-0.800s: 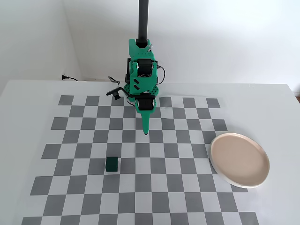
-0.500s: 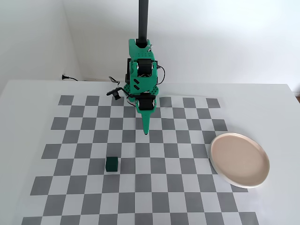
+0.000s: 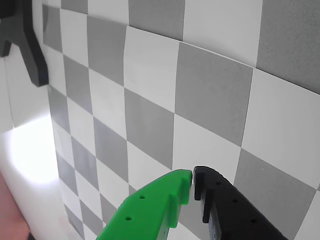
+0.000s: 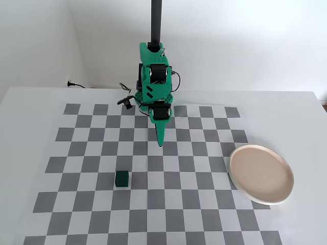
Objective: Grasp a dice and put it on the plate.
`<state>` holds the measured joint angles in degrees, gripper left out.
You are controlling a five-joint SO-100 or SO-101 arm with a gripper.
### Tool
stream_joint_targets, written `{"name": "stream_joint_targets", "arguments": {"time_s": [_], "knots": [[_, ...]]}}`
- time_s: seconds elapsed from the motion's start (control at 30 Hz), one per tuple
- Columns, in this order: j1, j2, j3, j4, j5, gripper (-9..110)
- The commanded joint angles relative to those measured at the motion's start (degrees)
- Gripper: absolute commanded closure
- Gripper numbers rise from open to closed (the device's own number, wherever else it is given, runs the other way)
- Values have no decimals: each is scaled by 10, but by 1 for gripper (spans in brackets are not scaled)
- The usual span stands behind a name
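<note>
From the fixed view I see the arm (image 4: 156, 84) folded up at the far middle of the table (image 4: 306, 117), its green body tucked under a dark vertical post (image 4: 156, 20). The gripper (image 4: 160, 143) points down and toward me, its tip hanging over the checkered mat (image 4: 153, 204) a little right of the mat's centre line. In the wrist view I have the gripper (image 3: 193, 175) coming in from the bottom edge: one bright green finger (image 3: 150, 210) and one black finger (image 3: 225, 205), their tips just beside each other with only a thin slit between them, so I read the jaws as closed and holding nothing.

The dice (image 4: 121, 178) sits on the mat, left of and nearer than the gripper tip, well apart from it. It is a plain dark green cube resting flat and about filling one square. I cannot find it in the wrist view, which shows only grey and white squares, a black bracket (image 3: 25, 40) at the upper left and a bright glare patch at the left edge.

The plate (image 4: 240, 178) lies at the right edge of the mat, partly over the bare table, pinkish-beige with a white rim, with nothing on it. It is well apart from both the dice and the gripper
</note>
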<state>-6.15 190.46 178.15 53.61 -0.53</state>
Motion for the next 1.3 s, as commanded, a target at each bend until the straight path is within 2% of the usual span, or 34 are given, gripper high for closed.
{"name": "stream_joint_targets", "arguments": {"time_s": [0.0,0.1,0.27,0.5,0.93,1.0,1.27], "knots": [[-18,5,-9,-1,-16,106],[-17,5,-9,-28,-29,106],[22,5,-9,-113,-218,106],[40,5,-10,-163,-396,106],[2,5,-9,-155,-786,106],[-1,5,-9,-150,-832,100],[-4,6,-9,-209,-892,87]]}}
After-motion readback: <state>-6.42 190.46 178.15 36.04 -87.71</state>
